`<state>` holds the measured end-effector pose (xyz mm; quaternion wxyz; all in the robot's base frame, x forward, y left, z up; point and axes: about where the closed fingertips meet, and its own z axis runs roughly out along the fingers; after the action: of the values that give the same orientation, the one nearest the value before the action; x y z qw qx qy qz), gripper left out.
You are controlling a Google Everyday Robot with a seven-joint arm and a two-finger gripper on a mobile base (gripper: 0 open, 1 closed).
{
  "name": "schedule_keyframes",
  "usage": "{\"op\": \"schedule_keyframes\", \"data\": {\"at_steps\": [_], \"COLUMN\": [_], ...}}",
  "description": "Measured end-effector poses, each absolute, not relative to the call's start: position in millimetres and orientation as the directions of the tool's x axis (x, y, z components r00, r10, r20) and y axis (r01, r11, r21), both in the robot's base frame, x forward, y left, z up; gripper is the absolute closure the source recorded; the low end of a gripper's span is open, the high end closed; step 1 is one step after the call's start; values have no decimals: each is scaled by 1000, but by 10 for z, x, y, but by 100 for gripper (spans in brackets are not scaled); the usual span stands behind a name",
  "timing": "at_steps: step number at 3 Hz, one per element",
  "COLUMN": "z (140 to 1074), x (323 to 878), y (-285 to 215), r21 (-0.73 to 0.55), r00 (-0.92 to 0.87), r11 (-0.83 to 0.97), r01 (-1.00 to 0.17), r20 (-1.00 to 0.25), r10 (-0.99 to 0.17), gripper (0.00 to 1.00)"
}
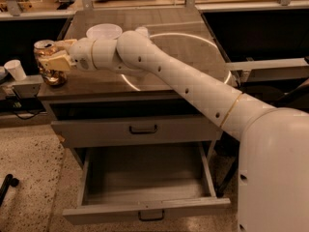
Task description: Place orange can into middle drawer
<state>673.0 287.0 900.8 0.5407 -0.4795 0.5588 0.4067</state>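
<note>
The orange can (45, 64) stands upright at the front left corner of the cabinet top (193, 57), its silver top showing. My gripper (54, 57) reaches in from the right at can height, and its tan fingers (57, 62) are closed around the can's body. The can's base rests on or just above the surface. The middle drawer (145, 175) is pulled out wide open below, grey and with nothing in it, its dark bar handle (151, 215) at the front. My white arm (183, 81) crosses the cabinet top.
The upper handled drawer (143, 128) is shut. A pale round container (104, 31) sits on the cabinet top behind my wrist. A small white paper cup (16, 69) stands on a ledge to the left of the cabinet. Speckled floor lies in front.
</note>
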Motion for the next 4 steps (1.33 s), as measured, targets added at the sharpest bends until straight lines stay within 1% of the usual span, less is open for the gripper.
{"op": "schedule_keyframes", "data": {"at_steps": [1,2,3,4], "z": [9062,9267,9351,9475], "x": [6654,6424,6031,5588], "y": [2932,2983,2886,2712], "r21": [-97,-211,-251,-272], "r00": [82,208,283,331], "r11": [135,-5,-151,-226], "r01": [-986,-978,-956,-935], "r20": [-990,-961,-923,-899], "r10": [-111,-180,-262,-286], "gripper": [100,100,100,100]}}
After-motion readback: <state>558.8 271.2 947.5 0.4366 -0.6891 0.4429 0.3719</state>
